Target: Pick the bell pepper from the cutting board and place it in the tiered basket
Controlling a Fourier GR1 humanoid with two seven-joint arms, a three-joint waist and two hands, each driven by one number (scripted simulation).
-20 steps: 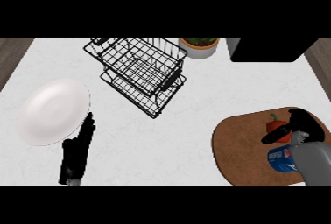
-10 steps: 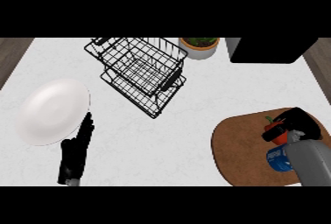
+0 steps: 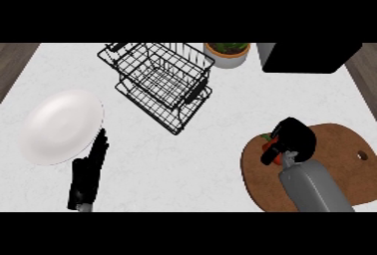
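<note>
Red bell pepper point(image 3: 274, 148) is being gripped on the brown wooden cutting board point(image 3: 338, 144) at the lower right of the frame, where the right robot hand point(image 3: 294, 139) is curled over it, so that only a sliver of red with a green stem is being shown at the hand's left edge. The pepper is lying on the board's left part. The left robot hand point(image 3: 90, 169) is being held with fingers straight at the lower left, just beside the white plate point(image 3: 60, 125). The black wire tiered basket point(image 3: 162, 82) is being shown at the upper centre of the white bench point(image 3: 221, 124), well apart from the board. A potted plant point(image 3: 227, 53) and a black box point(image 3: 309, 57) are being shown along the top edge.
</note>
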